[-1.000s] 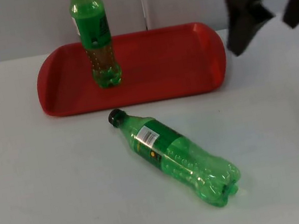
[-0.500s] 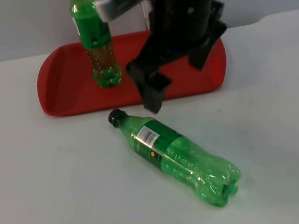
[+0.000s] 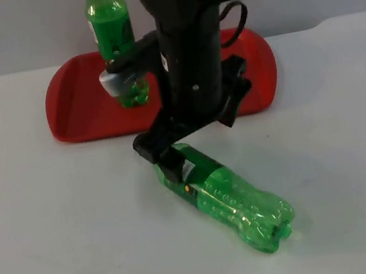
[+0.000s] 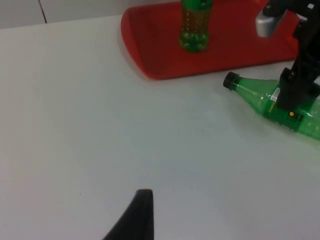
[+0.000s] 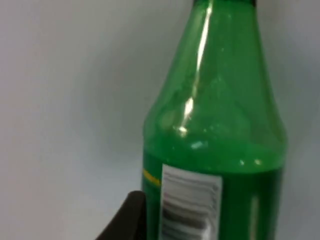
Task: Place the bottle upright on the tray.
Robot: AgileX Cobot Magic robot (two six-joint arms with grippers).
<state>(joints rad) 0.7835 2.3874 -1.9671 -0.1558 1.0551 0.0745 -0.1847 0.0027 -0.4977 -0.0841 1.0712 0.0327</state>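
A green bottle point(image 3: 225, 193) with a black cap lies on its side on the white table, in front of the red tray point(image 3: 66, 115), cap end toward the tray. My right gripper point(image 3: 171, 162) has come down over its neck and label end and stands open, one fingertip point(image 5: 127, 220) beside the bottle's shoulder point(image 5: 215, 125). The left wrist view has the lying bottle point(image 4: 255, 95), the right gripper point(image 4: 294, 92) over it and the tray point(image 4: 160, 65). My left gripper point(image 4: 137, 215) waits over bare table, left of the tray.
A second green bottle point(image 3: 115, 46) stands upright on the tray's left part, also seen as the upright bottle point(image 4: 194, 25). The right arm hangs over the tray's middle. The grey partition wall runs behind the tray.
The right arm swung in from the upper right, crossed the tray and came down onto the lying bottle's neck end. Neither bottle has moved.
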